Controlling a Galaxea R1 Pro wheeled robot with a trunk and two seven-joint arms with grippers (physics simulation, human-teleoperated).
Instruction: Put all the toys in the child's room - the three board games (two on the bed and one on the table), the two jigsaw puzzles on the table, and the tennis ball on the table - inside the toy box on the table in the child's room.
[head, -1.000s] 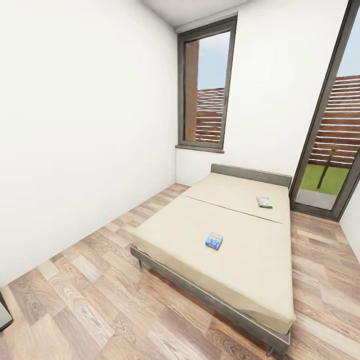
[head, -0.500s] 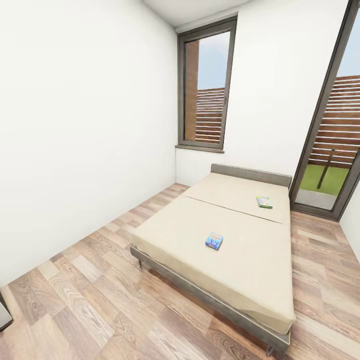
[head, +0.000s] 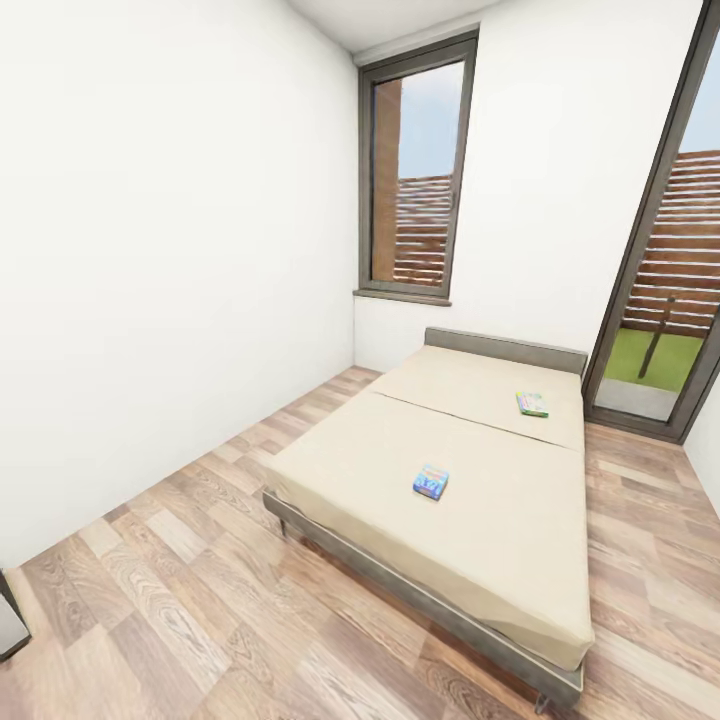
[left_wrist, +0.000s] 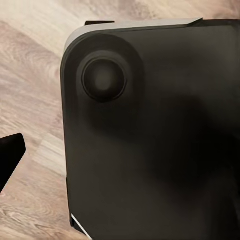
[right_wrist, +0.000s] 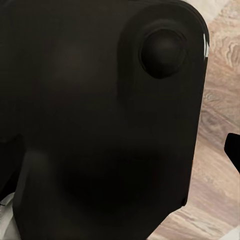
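Pincer state is something I cannot tell for either arm: on my left wrist feed a dark rounded panel of the robot's body (left_wrist: 150, 140) sits right in front of the lens, with one black tip (left_wrist: 9, 155) poking in at the edge over wood-plank floor (left_wrist: 30, 90), and on my right wrist feed the same kind of black housing (right_wrist: 100, 110) covers the frame, with a sliver of floor and a small black tip (right_wrist: 233, 150) at the side. Whether those tips belong to the fingers I cannot say.

From the head feed I count two board games on the bed (head: 500, 560), and both lie flat on the beige mattress. One is the small blue board game (head: 431, 482), on the nearer half of the mattress, on my side of the seam and roughly mid-width. The other is the green-edged board game (head: 532, 404), beyond the seam near the headboard (head: 505, 349), towards the bed's right side. They lie well apart from each other.

I count two tall dark-framed windows: one window (head: 415, 170) on the far wall behind the bed, one glazed door (head: 665, 270) at the right. A dark cabinet corner (head: 10, 625) shows at lower left. Where the games lie relative to either pincer I cannot tell
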